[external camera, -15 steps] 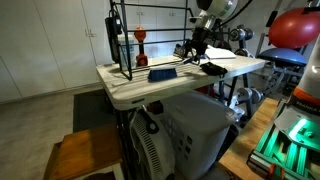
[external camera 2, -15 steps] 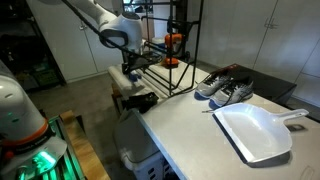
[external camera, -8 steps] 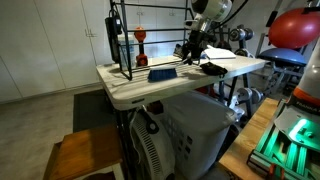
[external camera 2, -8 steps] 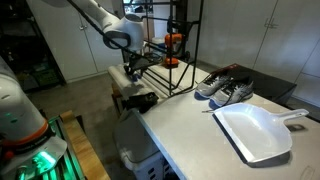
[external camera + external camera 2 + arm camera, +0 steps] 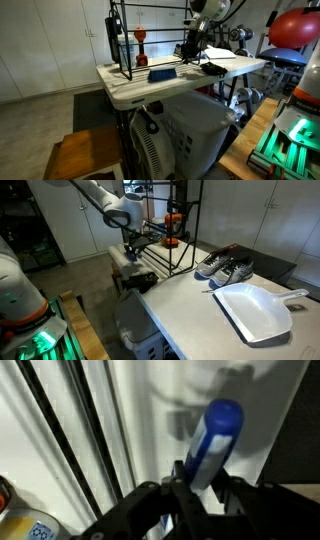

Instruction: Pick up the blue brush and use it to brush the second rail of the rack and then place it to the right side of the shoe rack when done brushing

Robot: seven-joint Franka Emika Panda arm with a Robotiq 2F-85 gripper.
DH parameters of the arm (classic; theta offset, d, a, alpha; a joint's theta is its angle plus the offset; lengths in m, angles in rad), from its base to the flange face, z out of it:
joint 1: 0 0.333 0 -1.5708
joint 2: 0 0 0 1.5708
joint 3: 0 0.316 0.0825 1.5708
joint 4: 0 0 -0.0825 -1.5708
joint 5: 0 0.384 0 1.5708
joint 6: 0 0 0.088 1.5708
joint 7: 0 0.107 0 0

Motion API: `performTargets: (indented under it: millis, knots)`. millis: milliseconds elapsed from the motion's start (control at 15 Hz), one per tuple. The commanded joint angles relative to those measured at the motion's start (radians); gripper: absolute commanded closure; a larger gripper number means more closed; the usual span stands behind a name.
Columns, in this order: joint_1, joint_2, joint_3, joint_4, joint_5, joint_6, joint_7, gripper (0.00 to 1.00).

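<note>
In the wrist view the blue brush, blue with white along its side, stands between the black fingers of my gripper, which is shut on it. Seen in an exterior view, the dark-blue brush lies flat on the white table in front of the rack, with the gripper low at its right end. The gripper is also low over the table's far end beside the rack. Black rack rods run past on the left of the wrist view.
A red-orange upright item stands inside the rack. A black lumpy object lies right of the gripper. Grey shoes and a white dustpan lie on the near table. A wooden stool stands beside the table.
The jaws have gone from open to shut around the brush. The arm has barely moved, and the brush stays low at the table.
</note>
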Motion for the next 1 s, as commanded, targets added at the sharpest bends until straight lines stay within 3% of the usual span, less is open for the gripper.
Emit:
performTargets:
  millis: [0, 600, 933]
  knots:
    - [-0.024, -0.031, 0.015, -0.010, 0.038, -0.051, -0.069, 0.93]
    - [-0.034, -0.193, -0.035, -0.118, 0.204, -0.128, -0.324, 0.93]
    - [-0.048, -0.349, -0.063, -0.243, 0.226, -0.201, -0.274, 0.93]
